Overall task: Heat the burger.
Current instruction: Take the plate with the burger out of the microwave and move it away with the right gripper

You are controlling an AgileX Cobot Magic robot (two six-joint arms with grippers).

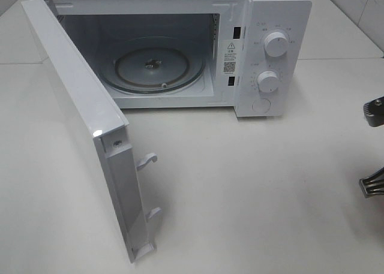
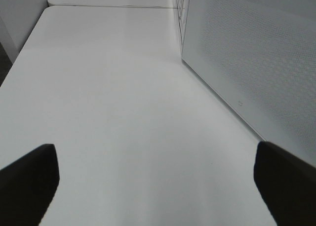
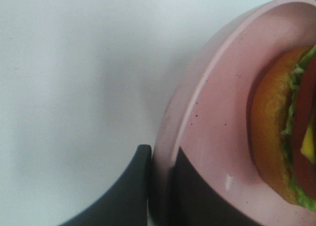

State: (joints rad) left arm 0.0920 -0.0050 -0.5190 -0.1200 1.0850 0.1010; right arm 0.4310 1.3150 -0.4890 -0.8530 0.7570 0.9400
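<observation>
Microwave is sitting at the back of the white table with its door standing wide open, swung out toward the front-left. Inside, the glass turntable is lying bare on the cavity floor. On the panel to the right of the cavity, 2 white knobs are sitting one above the other, with a round button below them.

The right gripper is pinching the rim of the pink plate: in the right wrist view, 1 dark finger is pressing against the outside of the rim and the other is lying on the plate's inner face, so the jaws are standing almost closed with the rim between them. The burger is resting on that plate, its golden bun toward the rim, with green lettuce, a dark red layer and a bit of yellow showing along its edge. In the high view only dark parts of the right arm are showing at the right edge; plate and burger are lying out of that frame.

The left gripper is hovering over bare table beside the outer face of the microwave door, its 2 fingers spread far apart and holding nothing.
</observation>
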